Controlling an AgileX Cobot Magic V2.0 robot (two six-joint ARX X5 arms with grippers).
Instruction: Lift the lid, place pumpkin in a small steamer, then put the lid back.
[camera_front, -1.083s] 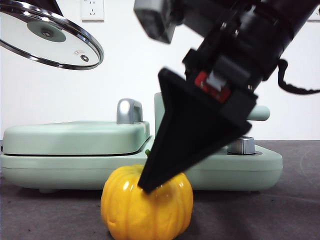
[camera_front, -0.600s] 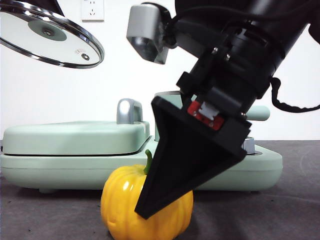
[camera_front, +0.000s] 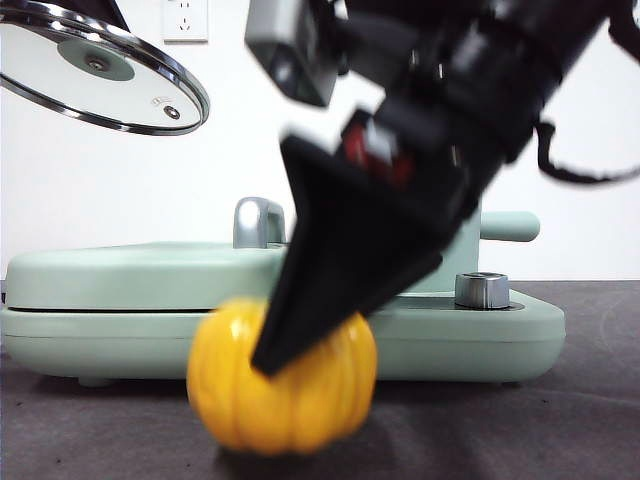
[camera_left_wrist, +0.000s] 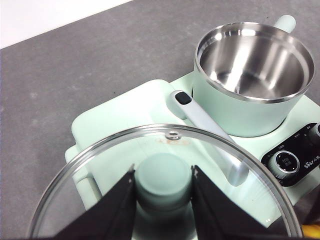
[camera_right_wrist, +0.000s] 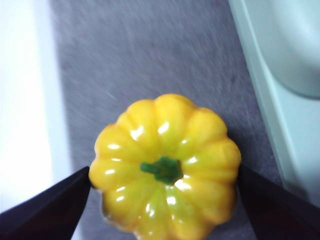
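Clamping the glossy yellow ribbed pumpkin (camera_right_wrist: 165, 169), the right gripper (camera_right_wrist: 164, 189) blurs in front view; left gripper (camera_left_wrist: 163, 187) grips the glass lid's (camera_left_wrist: 100, 165) knob above grey tabletop (camera_left_wrist: 75, 65).

Mint-green appliance base (camera_front: 480, 340) with silver knob (camera_front: 482, 289); chrome-handled griddle cover (camera_front: 150, 272); wall socket (camera_front: 185, 20).

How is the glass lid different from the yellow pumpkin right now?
The lid is flat, see-through glass; the pumpkin is round, ribbed, solid yellow. The lid hangs high, its knob clamped by the left tool; the pumpkin sits low by the table between the right tool jaws. Both are outside the small steamer.
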